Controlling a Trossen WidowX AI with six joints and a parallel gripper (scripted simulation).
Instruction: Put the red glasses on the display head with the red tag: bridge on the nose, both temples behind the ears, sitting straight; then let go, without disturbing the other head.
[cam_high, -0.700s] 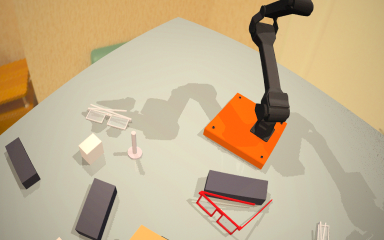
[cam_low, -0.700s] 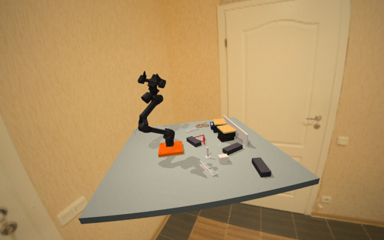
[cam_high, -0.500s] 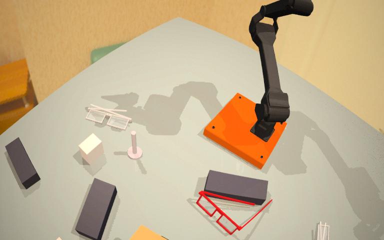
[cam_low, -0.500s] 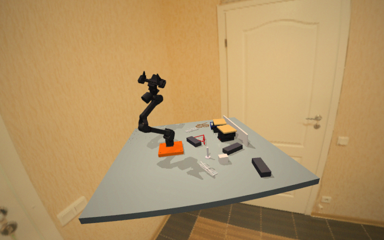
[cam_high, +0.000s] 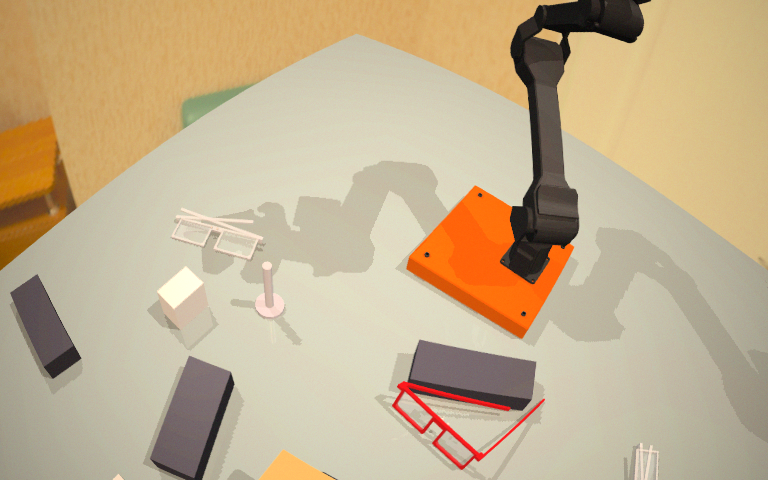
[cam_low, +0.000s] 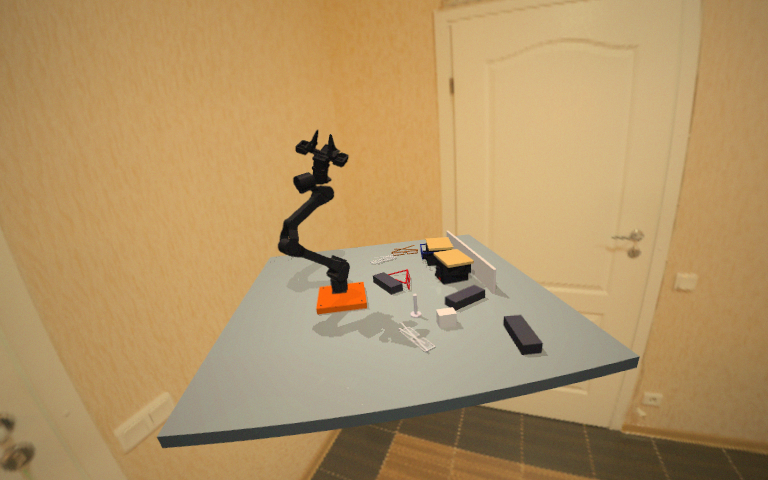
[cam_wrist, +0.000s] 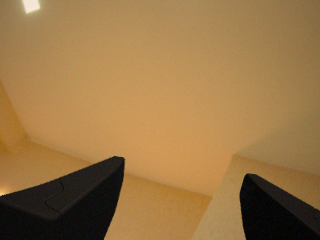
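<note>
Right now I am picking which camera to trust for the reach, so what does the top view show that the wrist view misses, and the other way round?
Only the top view shows the red glasses lying on the table against a dark block, plus the orange base. Only the wrist view shows the gripper, its jaws partly open with nothing between them, pointing at the ceiling. Both share only the robot itself, not the table items.
</note>
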